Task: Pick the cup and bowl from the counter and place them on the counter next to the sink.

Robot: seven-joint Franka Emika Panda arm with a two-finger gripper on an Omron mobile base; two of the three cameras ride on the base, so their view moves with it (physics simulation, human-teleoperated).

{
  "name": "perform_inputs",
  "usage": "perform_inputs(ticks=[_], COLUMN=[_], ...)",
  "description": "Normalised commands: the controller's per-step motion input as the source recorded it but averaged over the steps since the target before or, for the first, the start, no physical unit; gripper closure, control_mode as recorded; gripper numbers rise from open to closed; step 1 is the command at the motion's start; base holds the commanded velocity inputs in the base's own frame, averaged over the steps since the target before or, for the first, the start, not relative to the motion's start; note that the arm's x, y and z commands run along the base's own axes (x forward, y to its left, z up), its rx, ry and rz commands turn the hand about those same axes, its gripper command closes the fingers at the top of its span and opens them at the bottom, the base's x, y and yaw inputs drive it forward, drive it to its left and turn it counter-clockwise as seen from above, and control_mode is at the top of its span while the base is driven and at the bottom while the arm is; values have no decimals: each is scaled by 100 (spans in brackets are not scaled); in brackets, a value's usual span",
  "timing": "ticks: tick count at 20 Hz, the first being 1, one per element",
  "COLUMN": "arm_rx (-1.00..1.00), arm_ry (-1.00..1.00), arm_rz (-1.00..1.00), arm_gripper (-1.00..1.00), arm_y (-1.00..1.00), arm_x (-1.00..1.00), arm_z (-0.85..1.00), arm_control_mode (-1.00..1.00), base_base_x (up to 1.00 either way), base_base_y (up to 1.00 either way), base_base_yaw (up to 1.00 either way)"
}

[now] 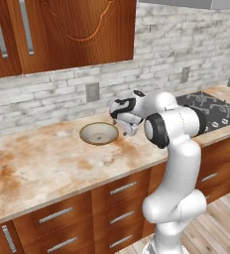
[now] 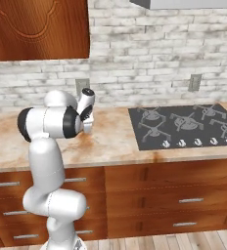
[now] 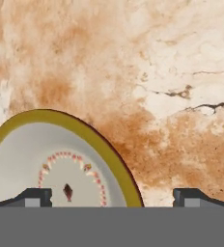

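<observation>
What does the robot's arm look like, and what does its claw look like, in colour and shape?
The arm is glossy white, built of thick rounded segments with dark, nearly black rings at the joints. Its hand section is white with a dark patch on top. The claw has two small dark grey finger tips, blocky with lighter grey faces. No cables or markings are visible.

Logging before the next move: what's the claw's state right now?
Claw: open, holding nothing, above the bowl rim and counter.
</observation>
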Motion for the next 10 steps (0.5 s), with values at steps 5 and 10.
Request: perform_inputs(ticks=[5, 10], arm_rx=[0, 0], arm_ry=[0, 0], arm_rz=[-3, -4], arm_gripper=[-100, -100], arm_y=[9, 17], arm_x=[4, 0], arm_z=[-29, -29], arm_control_mode=[-100, -100], base_base_x=[0, 0], base_base_y=[0, 0], base_base_yaw=[0, 0])
